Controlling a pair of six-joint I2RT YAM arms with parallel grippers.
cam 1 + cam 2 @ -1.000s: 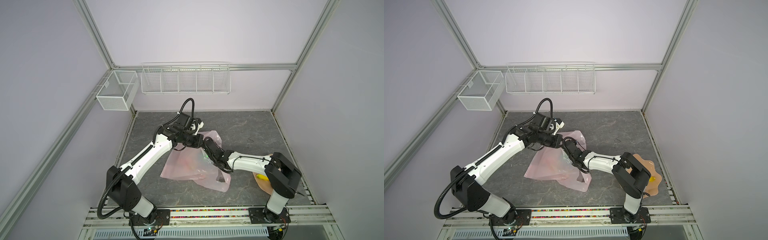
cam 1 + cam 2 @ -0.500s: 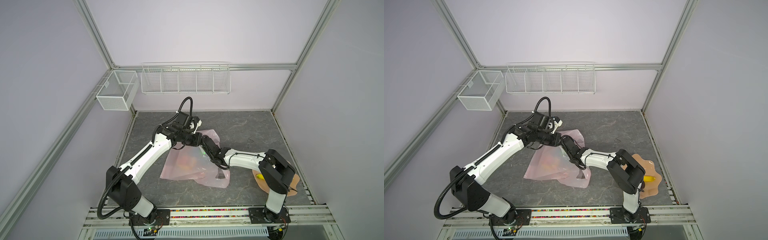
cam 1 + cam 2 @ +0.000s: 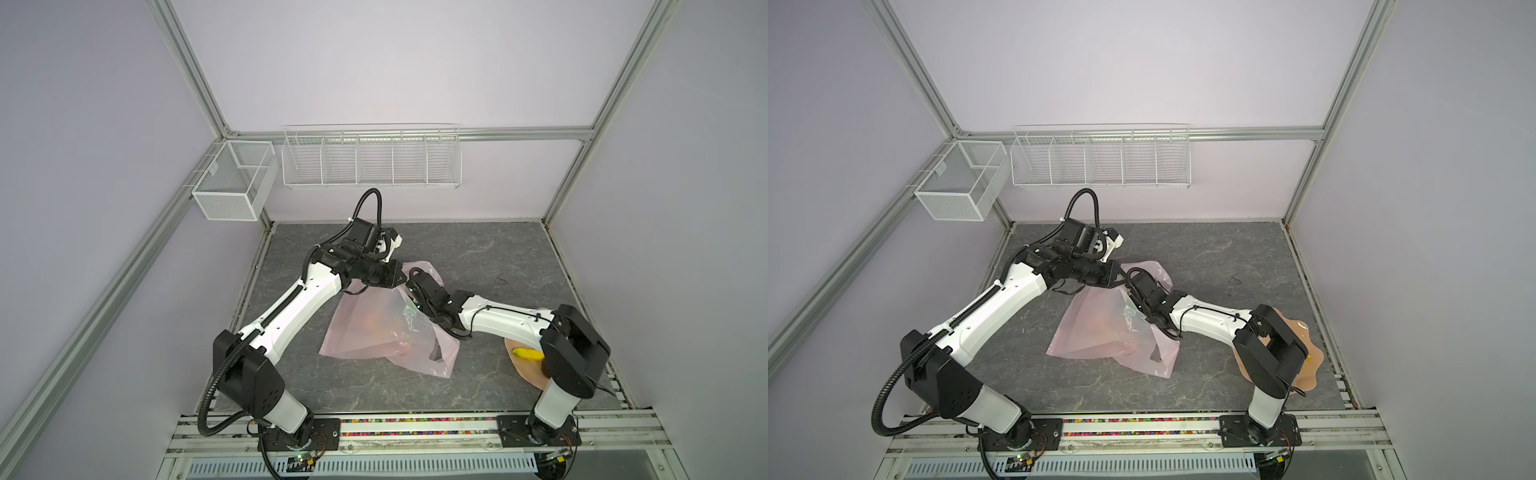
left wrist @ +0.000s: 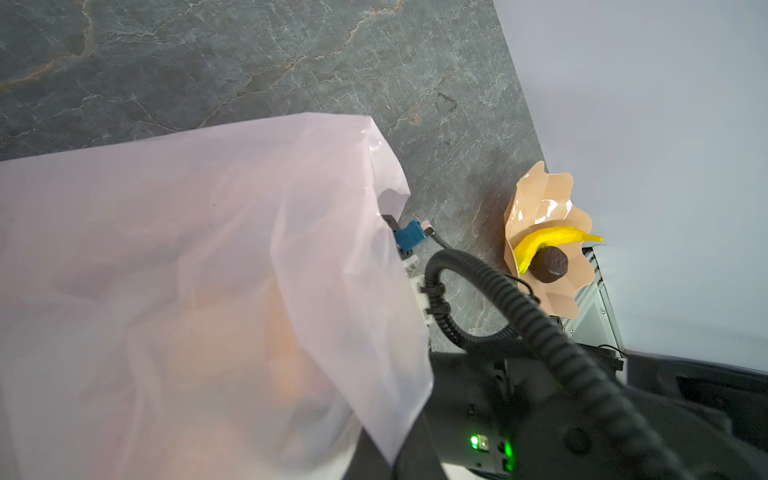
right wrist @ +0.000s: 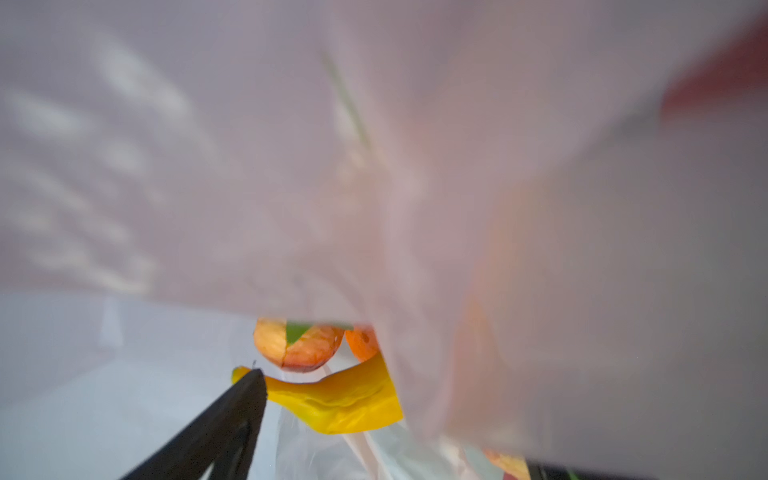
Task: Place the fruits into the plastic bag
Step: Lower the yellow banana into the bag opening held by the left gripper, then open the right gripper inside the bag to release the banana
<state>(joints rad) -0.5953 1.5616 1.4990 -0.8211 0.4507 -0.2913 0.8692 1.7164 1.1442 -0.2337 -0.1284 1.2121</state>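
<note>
Tabletop (image 3: 478,257) of grey stone carries the plastic bag (image 3: 374,332), pale pink and crumpled, at its middle. The left hand (image 3: 397,279) is pressed together on the bag's upper edge and holds it raised. The right hand (image 3: 415,297) reaches into the mouth, spread; only one black finger (image 5: 232,415) shows, the other is behind film. A peach plate (image 4: 536,199) sits near the right arm's base, well apart from the bag. Inside the bag lie a yellow banana (image 5: 332,403), by that finger's tip, a red-yellow fruit (image 5: 299,345) and an orange (image 5: 363,345). On the plate rest a second banana (image 4: 544,241) and a dark brown fruit (image 4: 550,264), touching.
</note>
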